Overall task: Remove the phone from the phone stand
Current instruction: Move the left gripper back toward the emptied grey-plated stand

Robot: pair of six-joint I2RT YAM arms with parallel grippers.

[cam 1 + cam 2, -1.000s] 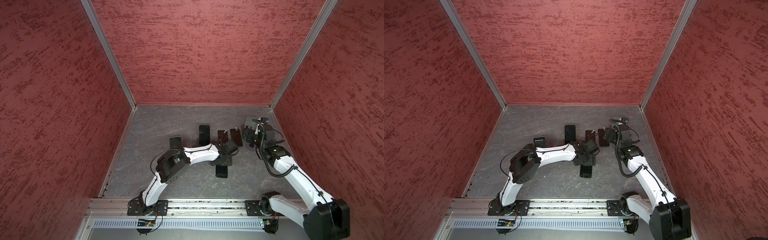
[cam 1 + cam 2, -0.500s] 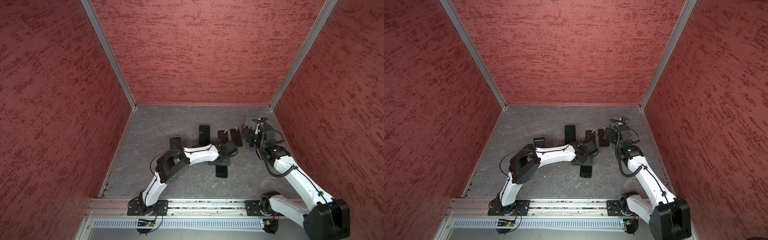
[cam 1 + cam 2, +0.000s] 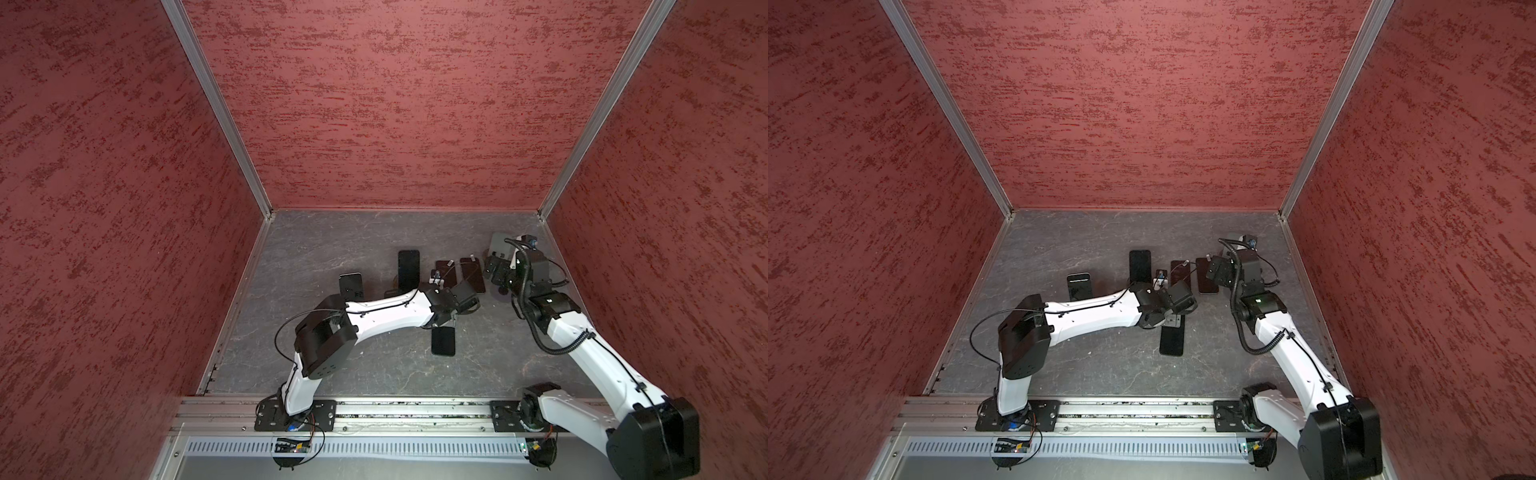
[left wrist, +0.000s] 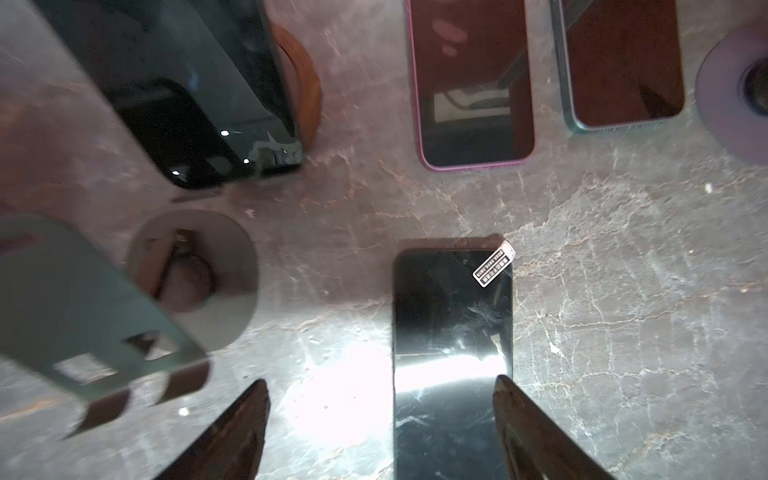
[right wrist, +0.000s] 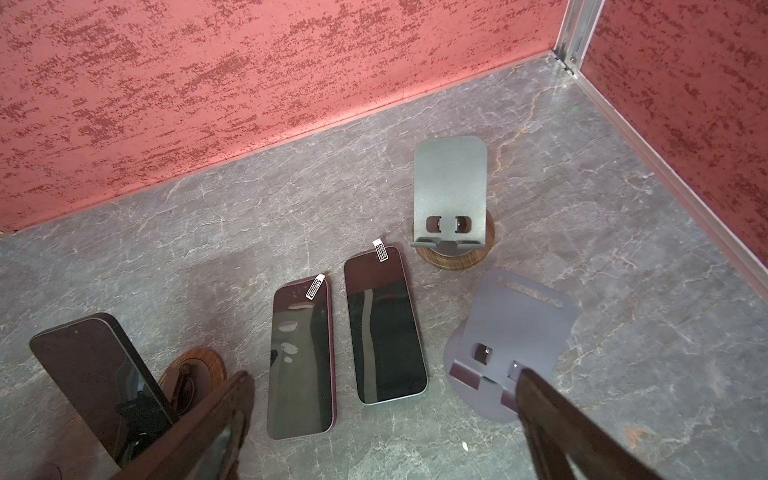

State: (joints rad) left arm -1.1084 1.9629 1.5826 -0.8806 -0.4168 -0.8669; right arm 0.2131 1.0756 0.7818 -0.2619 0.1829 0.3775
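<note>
The left arm has risen a little in the last second: only the right arm holds about the same pose, and the black phone (image 4: 451,332) lies where it did, flat on the grey desk (image 4: 623,291). The left fingers (image 4: 528,419) are spread apart, one on each side of it, gripping nothing. A bare grey stand (image 4: 83,316) sits just beside. The right fingers (image 5: 216,419) gape wide, holding nothing.

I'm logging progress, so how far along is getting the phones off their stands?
Done: grey stand and purple stand empty, two phones flat beside them. In hand: open left pincer over another flat phone. Left: at least the dark phone on its wooden-base stand.
</note>
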